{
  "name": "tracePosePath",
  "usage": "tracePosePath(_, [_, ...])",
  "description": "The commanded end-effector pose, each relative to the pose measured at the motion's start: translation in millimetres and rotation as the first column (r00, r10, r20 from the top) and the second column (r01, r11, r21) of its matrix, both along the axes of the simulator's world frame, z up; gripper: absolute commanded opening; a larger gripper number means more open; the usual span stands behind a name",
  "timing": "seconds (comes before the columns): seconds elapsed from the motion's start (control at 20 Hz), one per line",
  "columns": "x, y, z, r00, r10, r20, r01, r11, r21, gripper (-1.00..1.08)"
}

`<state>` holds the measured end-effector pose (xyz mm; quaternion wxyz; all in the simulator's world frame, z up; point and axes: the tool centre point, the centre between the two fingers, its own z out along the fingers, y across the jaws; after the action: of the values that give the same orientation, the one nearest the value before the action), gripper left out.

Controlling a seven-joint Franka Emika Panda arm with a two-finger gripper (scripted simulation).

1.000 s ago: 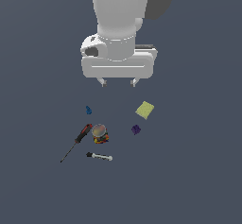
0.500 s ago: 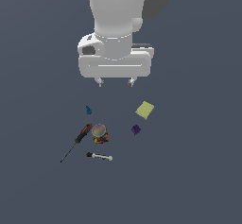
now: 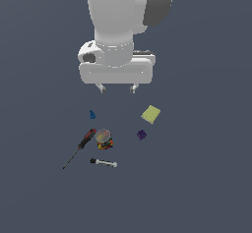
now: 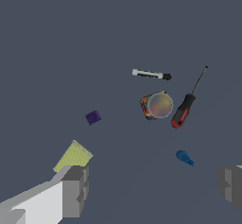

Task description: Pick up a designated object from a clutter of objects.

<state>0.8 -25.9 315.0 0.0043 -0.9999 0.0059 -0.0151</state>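
Note:
The small bright blue piece [image 3: 92, 114] lies on the dark floor at the exterior view's left of the clutter; it also shows in the wrist view [image 4: 184, 158]. My gripper [image 3: 117, 88] hangs open and empty well above the floor, up and to the exterior view's right of the blue piece. In the wrist view its two fingers [image 4: 75, 190] stand wide apart, with the blue piece nearer the other finger. Nearby lie the red-handled screwdriver [image 3: 84, 140], the multicoloured round can [image 3: 104, 138], the black-and-white stick [image 3: 103, 162], the purple lump [image 3: 141, 134] and the yellow-green square [image 3: 150, 114].
The screwdriver [image 4: 184, 108] and can [image 4: 158, 105] lie close beside the blue piece. The purple lump [image 4: 93, 117] and yellow-green square [image 4: 73, 155] lie apart on the other side. The stick [image 4: 151, 74] lies beyond the can.
The arm and gripper have shifted slightly to the exterior view's left and a little downward. The objects on the floor have not moved.

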Motion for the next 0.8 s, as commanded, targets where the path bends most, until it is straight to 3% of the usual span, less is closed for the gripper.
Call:
tracePosePath(0.0, [-1,-8,-11,1.000,-0.014,-0.002,0.014,1.000,0.003,1.00])
tracePosePath(0.4, [-11,-49,-68,0.996,-0.094,-0.009,0.094,0.995,0.014,1.00])
tracePosePath(0.75, [-40,-100,-139,0.979,-0.201,-0.018,0.202,0.979,0.016,1.00])
